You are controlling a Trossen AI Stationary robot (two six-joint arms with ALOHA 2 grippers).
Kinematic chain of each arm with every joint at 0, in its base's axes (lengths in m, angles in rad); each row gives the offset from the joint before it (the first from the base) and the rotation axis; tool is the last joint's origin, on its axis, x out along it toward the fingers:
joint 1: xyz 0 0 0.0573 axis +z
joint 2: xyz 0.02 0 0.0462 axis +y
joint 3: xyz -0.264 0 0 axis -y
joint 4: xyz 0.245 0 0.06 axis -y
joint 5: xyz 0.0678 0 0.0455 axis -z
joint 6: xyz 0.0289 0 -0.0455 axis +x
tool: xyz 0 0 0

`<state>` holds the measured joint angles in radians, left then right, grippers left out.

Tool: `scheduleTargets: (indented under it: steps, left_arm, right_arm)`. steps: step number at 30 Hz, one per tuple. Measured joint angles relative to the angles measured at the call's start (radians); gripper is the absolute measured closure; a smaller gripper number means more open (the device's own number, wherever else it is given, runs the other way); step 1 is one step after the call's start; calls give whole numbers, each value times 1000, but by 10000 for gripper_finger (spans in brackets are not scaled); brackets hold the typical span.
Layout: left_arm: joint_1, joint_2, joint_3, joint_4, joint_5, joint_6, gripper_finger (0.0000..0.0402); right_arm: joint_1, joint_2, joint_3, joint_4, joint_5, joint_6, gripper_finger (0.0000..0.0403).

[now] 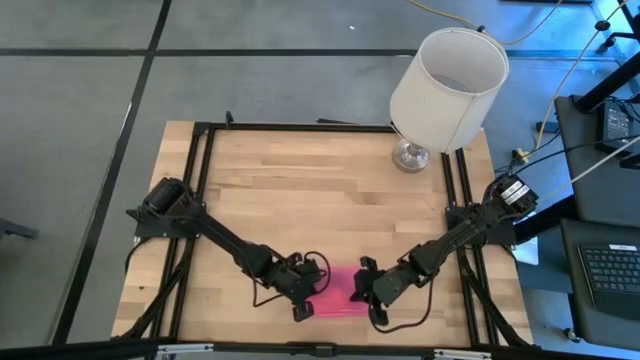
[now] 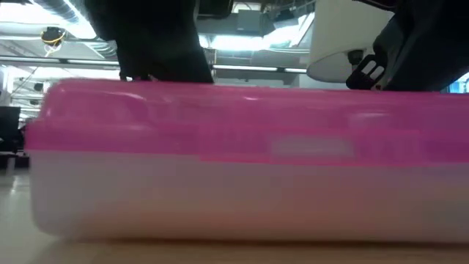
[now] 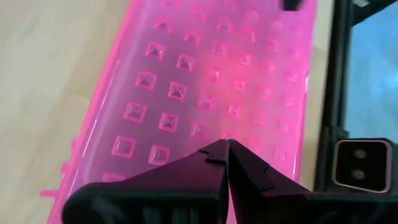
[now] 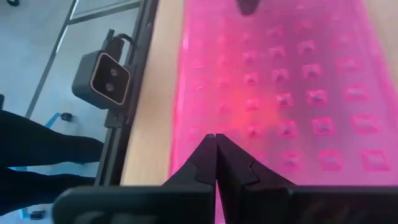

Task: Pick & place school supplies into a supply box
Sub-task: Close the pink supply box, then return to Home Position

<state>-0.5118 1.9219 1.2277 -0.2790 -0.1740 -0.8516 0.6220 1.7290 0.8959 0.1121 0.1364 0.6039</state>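
My left pincer (image 3: 225,152) is closed, empty, over the box (image 1: 335,298)'s pink lid. My right pincer (image 4: 216,146) is closed over its other end. The box lies well apart from the lamp (image 1: 445,85).

One supply box (image 1: 338,296), one lamp (image 1: 445,85)

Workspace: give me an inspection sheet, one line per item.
Surface: wooden table, black frame rails.
Job's things: supply box at the near edge, pink lid down; no pens, pencils or scissors seen.
Clutter: white-shaded lamp at the far right corner.
Grippers: left gripper and right gripper over opposite ends of the lid, jaws shut, empty.
Cables: black loops at both wrists; yellow cable on the floor.
Surroundings: grey floor, keyboard at right.
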Motion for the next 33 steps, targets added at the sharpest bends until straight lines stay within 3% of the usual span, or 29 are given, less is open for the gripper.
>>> scheduleTargets:
  steps: [7,12,20,24,26,29,33]
  left_arm:
    - [24,-14,2,-4,13,74,401]
    - [24,-77,18,-54,-66,126,399]
    - [24,-268,39,-49,-187,185,398]
    - [23,-343,42,-29,-202,199,398]
    - [16,-367,41,-41,-266,211,398]
    - [-4,-433,41,-37,-341,304,398]
    - [-18,-548,-13,-16,-322,344,396]
  right_arm:
    - [1,-15,12,-10,26,-37,398]
    - [1,-105,32,-13,66,-89,398]
    - [1,-362,32,-133,-54,-244,397]
    - [8,-499,32,-284,-78,-160,390]
    - [24,-555,31,-330,-78,-167,384]
    - [40,-640,12,-347,-89,-187,378]
    - [43,-762,-118,-249,-85,-158,376]
